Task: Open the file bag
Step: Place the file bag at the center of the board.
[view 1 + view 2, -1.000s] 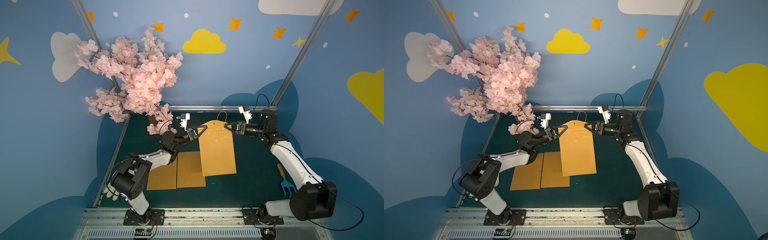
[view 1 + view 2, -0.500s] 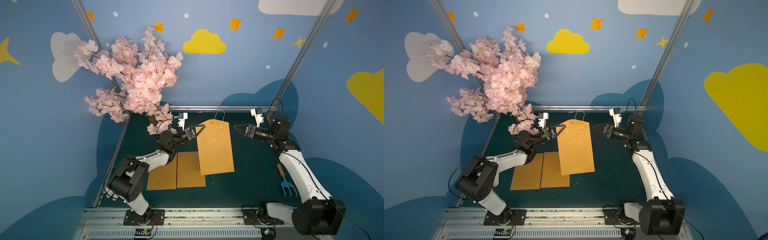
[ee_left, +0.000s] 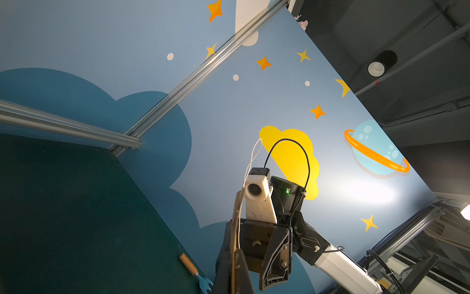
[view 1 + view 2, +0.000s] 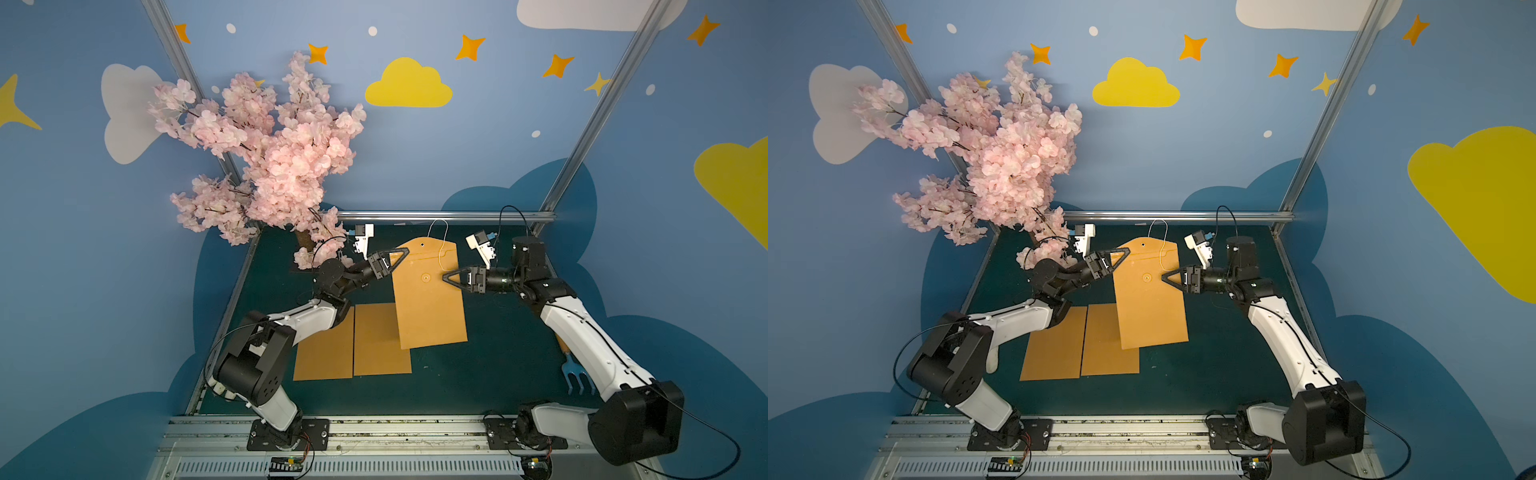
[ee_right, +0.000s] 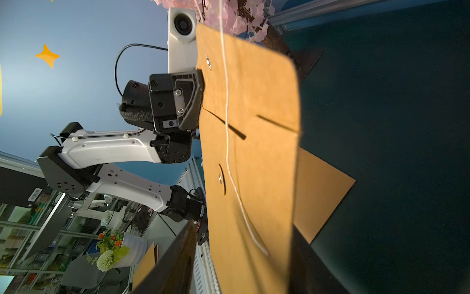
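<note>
You see the left gripper (image 4: 404,251) pinching the brown kraft-paper file bag (image 4: 430,309) at centre frame; the right gripper (image 4: 445,275) straddles its right edge, jaws spread.

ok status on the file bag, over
Left pincer shut on file bag corner, lifted. Right pincer open near its button. String loose, flap down. Blossom tree close beside left arm.

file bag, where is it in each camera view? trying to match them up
Top view: file bag at centre, held up, upper corner in the left gripper.
Top view: file bag at centre too.
Left wrist: only its thin edge, low in the middle.
Right wrist: fills the middle, top to bottom.
Shared landmark: its white string, visible in all four.
</note>
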